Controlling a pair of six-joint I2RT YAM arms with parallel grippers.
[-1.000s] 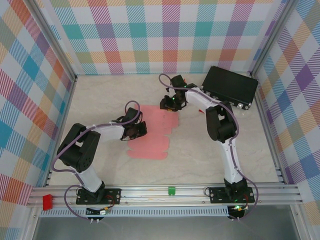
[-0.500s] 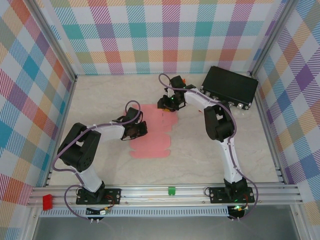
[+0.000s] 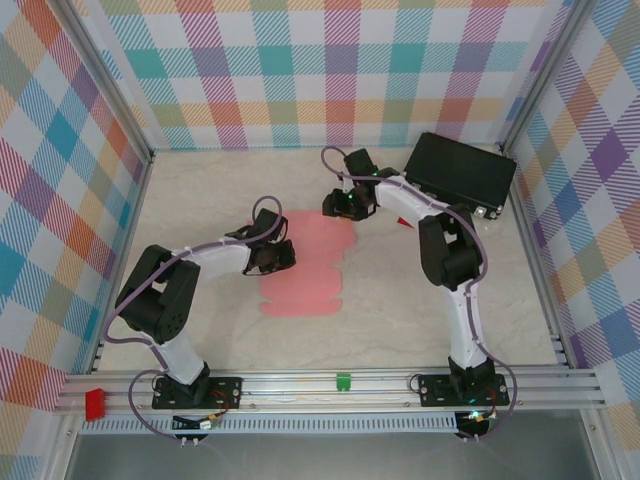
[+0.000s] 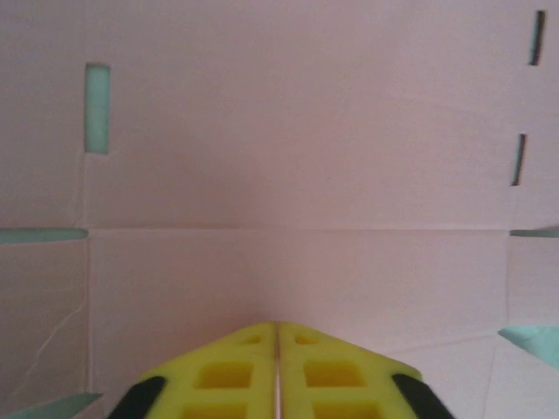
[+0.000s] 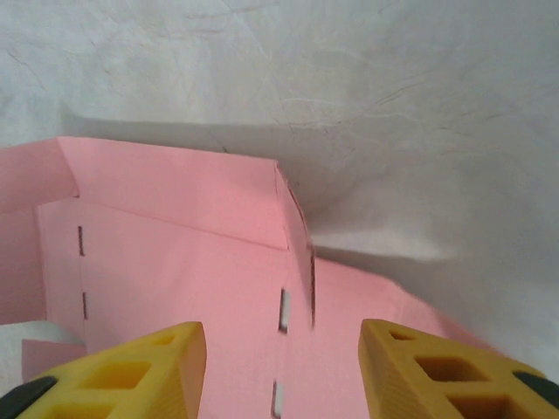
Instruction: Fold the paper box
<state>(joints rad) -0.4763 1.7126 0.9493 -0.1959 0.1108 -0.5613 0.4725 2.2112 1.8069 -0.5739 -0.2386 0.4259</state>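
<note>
The paper box is a flat pink die-cut sheet lying mid-table. In the left wrist view the pink sheet shows creases and slots. My left gripper rests at the sheet's left edge. Its yellow fingers are pressed together, tips down on the sheet, nothing visible between them. My right gripper hovers at the sheet's far edge. It is open, fingers wide apart above the pink sheet. A far flap stands slightly raised beyond them.
A black hard case lies at the back right, close to the right arm. A small red object sits between the case and the sheet. Checked walls enclose the table; a metal rail runs along the near edge.
My right gripper's fingers have spread wider, and it has shifted slightly right at the sheet's far edge. The sheet's near-left corner has shifted a little right. The left gripper has barely moved.
</note>
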